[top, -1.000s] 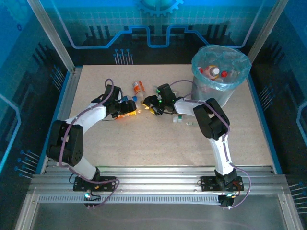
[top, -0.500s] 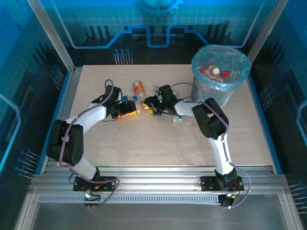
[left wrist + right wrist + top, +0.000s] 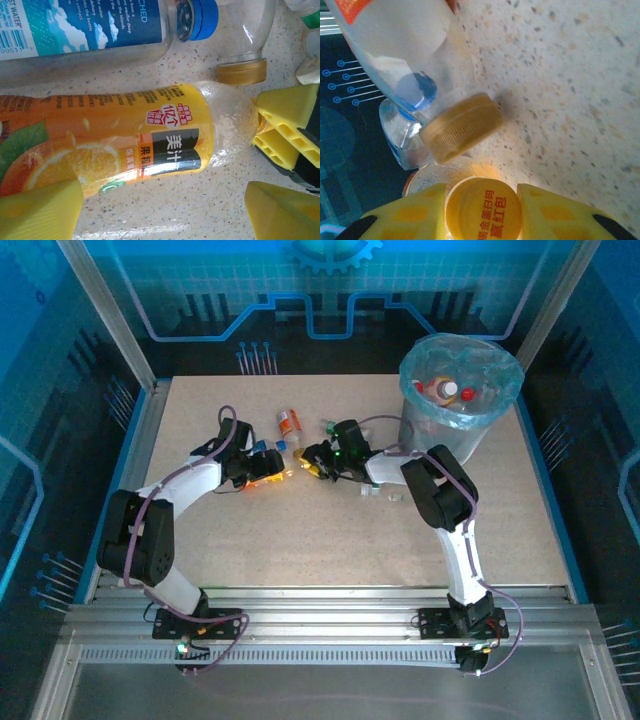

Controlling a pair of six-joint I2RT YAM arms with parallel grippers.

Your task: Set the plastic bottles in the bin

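Grey round blue-lined bin holds a few plastic bottles, you've loose bottles lying left of it; right gripper clamps the orange juice bottle by its yellow cap, left gripper gapes wide.

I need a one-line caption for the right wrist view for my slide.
Right arm's yellow fingers grip a plastic bottle by its yellow printed cap, beside a clear bottle with gold ribbed cap.
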